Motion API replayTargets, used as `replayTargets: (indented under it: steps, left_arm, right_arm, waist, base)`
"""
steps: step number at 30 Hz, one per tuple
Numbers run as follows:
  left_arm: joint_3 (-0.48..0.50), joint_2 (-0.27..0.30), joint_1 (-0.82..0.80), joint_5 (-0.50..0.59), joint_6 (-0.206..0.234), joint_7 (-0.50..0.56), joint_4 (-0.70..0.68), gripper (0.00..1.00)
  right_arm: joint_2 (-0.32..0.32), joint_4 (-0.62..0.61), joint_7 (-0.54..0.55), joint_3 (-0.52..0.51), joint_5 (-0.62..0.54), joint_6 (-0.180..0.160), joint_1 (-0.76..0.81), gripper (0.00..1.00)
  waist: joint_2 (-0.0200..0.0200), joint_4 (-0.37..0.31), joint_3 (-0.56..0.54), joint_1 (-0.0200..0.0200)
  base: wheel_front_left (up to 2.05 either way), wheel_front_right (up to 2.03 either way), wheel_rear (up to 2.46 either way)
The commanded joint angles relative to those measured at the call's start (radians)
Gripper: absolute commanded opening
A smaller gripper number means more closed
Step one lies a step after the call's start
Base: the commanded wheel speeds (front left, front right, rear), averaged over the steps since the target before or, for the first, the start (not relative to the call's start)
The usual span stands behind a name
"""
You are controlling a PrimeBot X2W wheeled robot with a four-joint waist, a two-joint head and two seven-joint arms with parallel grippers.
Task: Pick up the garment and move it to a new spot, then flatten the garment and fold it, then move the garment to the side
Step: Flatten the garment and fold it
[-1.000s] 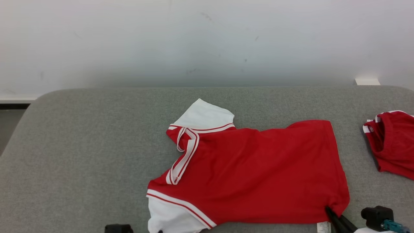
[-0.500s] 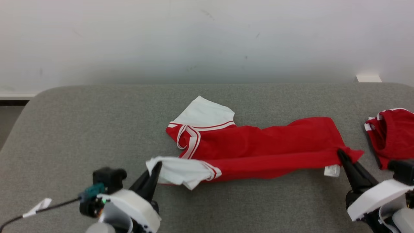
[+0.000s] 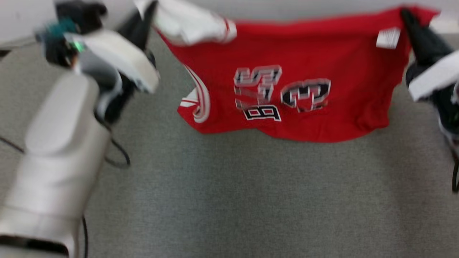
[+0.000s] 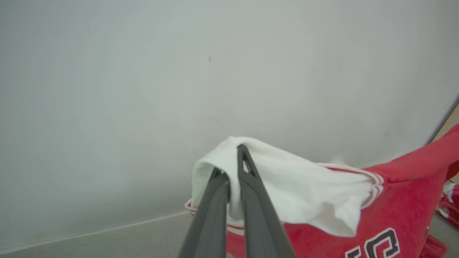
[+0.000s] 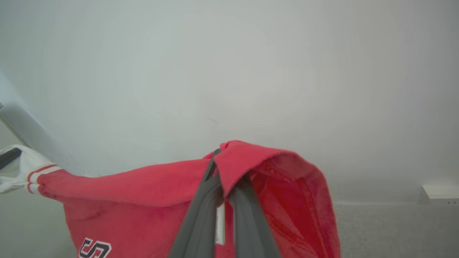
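Hanging spread above the grey worktop (image 3: 229, 200), the red garment (image 3: 304, 50) now shows its numbered face; a second ago it lay flat there. The left gripper (image 3: 147, 10) has its jaws clamped on the white sleeve (image 3: 190, 21), the right gripper (image 3: 407, 16) on the hem corner beside the label (image 3: 388, 37). Lift judged accomplished; transfer to a new spot, flattening and folding remain outstanding.
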Motion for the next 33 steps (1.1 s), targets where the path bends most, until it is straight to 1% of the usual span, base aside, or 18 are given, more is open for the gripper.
replayTargets:
  steps: [1, 5, 10, 14, 20, 23, 27, 30, 33]
  left_arm:
    - [-0.002, 0.014, -0.096, -0.012, 0.002, -0.017, 0.047, 0.0]
    - [-0.005, 0.016, -0.323, -0.026, 0.002, -0.063, 0.164, 0.0]
    - [-0.006, 0.002, -0.536, -0.037, 0.002, -0.128, 0.291, 0.0]
    - [-0.007, -0.013, -0.651, -0.051, 0.002, -0.165, 0.367, 0.0]
    - [-0.039, -0.038, -0.789, -0.064, 0.002, -0.19, 0.444, 0.0]
    - [-0.058, -0.046, -0.83, -0.076, 0.002, -0.184, 0.475, 0.0]
    - [-0.085, -0.049, -0.846, -0.109, 0.002, -0.163, 0.51, 0.0]
    - [-0.117, -0.055, -0.807, -0.136, 0.002, -0.138, 0.528, 0.0]
    - [-0.176, -0.044, -0.753, -0.16, 0.002, -0.118, 0.515, 0.0]
  right_arm:
    - [0.013, 0.027, -0.002, 0.004, 0.011, -0.002, -0.081, 0.0]
    - [0.05, 0.099, -0.034, 0.007, 0.017, -0.002, -0.272, 0.0]
    - [0.084, 0.182, -0.128, -0.003, 0.024, -0.002, -0.459, 0.0]
    - [0.097, 0.234, -0.173, 0.008, 0.029, -0.002, -0.567, 0.0]
    - [0.082, 0.279, -0.193, 0.04, 0.037, -0.002, -0.712, 0.0]
    - [0.077, 0.298, -0.191, 0.055, 0.051, -0.002, -0.761, 0.0]
    - [0.069, 0.328, -0.175, 0.091, 0.061, -0.002, -0.785, 0.0]
    - [0.069, 0.337, -0.156, 0.117, 0.087, -0.002, -0.736, 0.0]
    - [0.055, 0.322, -0.138, 0.183, 0.077, -0.002, -0.662, 0.0]
  waist:
    - [0.0, -0.01, 0.095, -0.0001]
    - [0.0, -0.025, 0.165, -0.0001]
    - [0.0, -0.03, 0.2, -0.0001]
    - [0.0, -0.023, 0.203, -0.0001]
    - [0.0, -0.004, 0.206, -0.0001]
    - [0.0, 0.003, 0.203, -0.0001]
    - [0.0, 0.008, 0.196, -0.0001]
    - [0.0, 0.01, 0.193, -0.0001]
    - [0.0, 0.012, 0.181, -0.0001]
  base:
    - [0.0, 0.0, 0.0]
    - [0.0, 0.0, 0.0]
    - [0.0, 0.0, 0.0]
    - [0.0, 0.0, 0.0]
    - [0.0, 0.0, 0.0]
    - [0.0, 0.0, 0.0]
    - [0.0, 0.0, 0.0]
    - [0.0, 0.0, 0.0]
    - [0.0, 0.0, 0.0]
